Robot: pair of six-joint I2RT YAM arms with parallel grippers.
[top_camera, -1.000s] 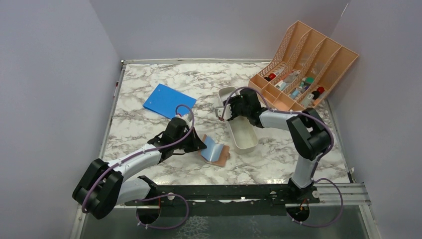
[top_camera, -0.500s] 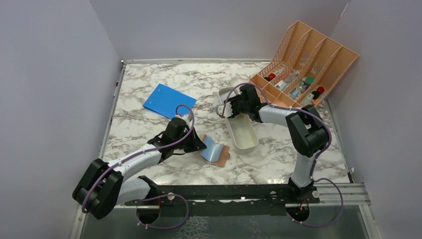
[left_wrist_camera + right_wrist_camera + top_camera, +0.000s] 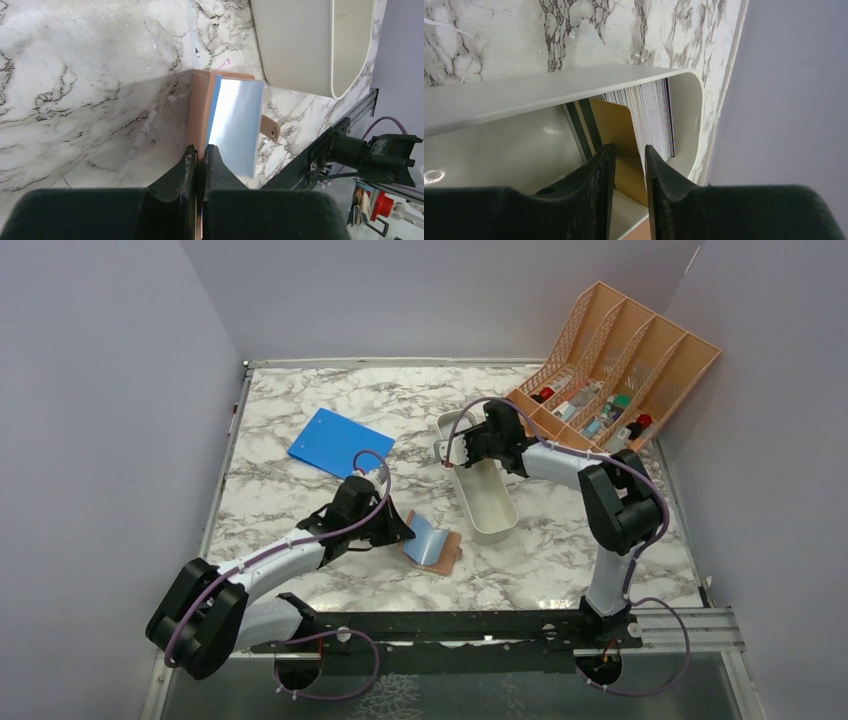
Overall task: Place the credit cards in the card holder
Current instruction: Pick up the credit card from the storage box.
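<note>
The brown card holder (image 3: 436, 543) lies open on the marble, pale blue-grey inside (image 3: 235, 122), with its snap strap (image 3: 270, 129) at the side. My left gripper (image 3: 398, 530) is shut on its brown flap (image 3: 199, 112). The credit cards (image 3: 655, 112) stand on edge as a stack at the far end of the long white tray (image 3: 492, 508). A gold-brown card (image 3: 616, 127) with dark stripes leans in front of the stack. My right gripper (image 3: 629, 148) is inside that tray end (image 3: 464, 448). Its jaws stand a narrow gap apart with the gold card's edge between them.
A peach lattice organiser (image 3: 640, 350) with small items stands at the back right, close behind the right arm. A blue notebook (image 3: 340, 441) lies at the back left. The tray's side (image 3: 305, 45) is just beyond the card holder. Grey walls close in both sides.
My right gripper has moved back slightly. The left arm and the card holder have not moved.
</note>
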